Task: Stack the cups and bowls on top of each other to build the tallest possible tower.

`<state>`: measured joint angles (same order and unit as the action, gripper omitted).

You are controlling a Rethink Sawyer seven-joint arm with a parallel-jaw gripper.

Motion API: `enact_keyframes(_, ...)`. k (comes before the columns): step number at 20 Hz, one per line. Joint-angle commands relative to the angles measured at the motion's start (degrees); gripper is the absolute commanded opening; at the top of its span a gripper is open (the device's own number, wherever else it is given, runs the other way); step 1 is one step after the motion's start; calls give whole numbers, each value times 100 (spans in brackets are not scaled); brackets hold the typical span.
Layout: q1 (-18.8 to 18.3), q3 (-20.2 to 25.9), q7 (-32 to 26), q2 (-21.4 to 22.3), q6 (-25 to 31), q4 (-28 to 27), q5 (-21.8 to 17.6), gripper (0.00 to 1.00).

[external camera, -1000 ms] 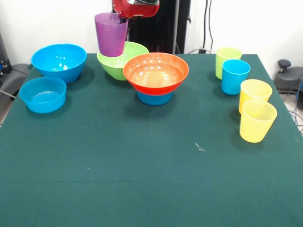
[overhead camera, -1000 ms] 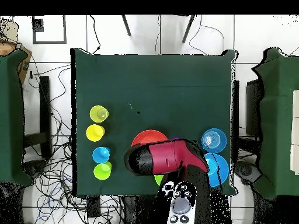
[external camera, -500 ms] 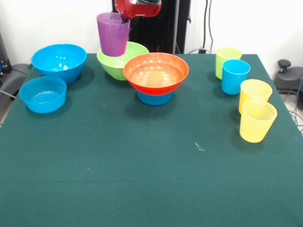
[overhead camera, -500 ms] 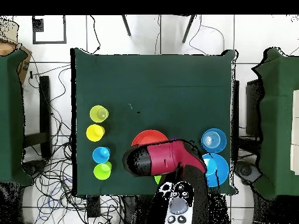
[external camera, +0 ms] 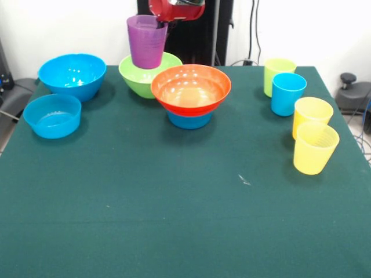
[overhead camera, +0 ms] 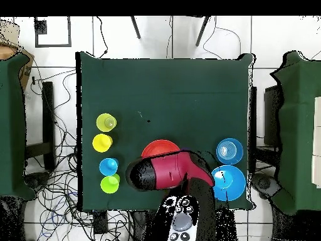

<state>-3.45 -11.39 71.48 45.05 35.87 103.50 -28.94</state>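
The translucent purple cup (external camera: 146, 41) hangs upright in the air in front of the lime green bowl (external camera: 134, 77), just left of the stack. My gripper (external camera: 160, 24) is shut on its right rim at the top edge of the front view. The wide orange bowl (external camera: 191, 87) sits on a small blue bowl (external camera: 189, 120) at mid-table. In the overhead view my red arm (overhead camera: 170, 172) covers the cup and part of the orange bowl (overhead camera: 158, 148).
A large blue bowl (external camera: 72, 74) and a smaller blue bowl (external camera: 53, 115) stand at the left. At the right stand a lime green cup (external camera: 277, 73), a blue cup (external camera: 287, 94) and two yellow cups (external camera: 312, 114) (external camera: 315, 148).
The gripper has carried the purple cup to the right, toward the orange bowl. Nothing else has moved.
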Motion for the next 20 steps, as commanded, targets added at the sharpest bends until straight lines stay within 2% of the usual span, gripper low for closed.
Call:
enact_keyframes(1, 104, 315, 1201, -360, -291, 252, 204, 0)
enact_keyframes(17, 389, 175, 1533, -570, -216, 89, 60, 0)
enact_keyframes(20, 407, 199, 1674, -594, -196, 105, 152, 0)
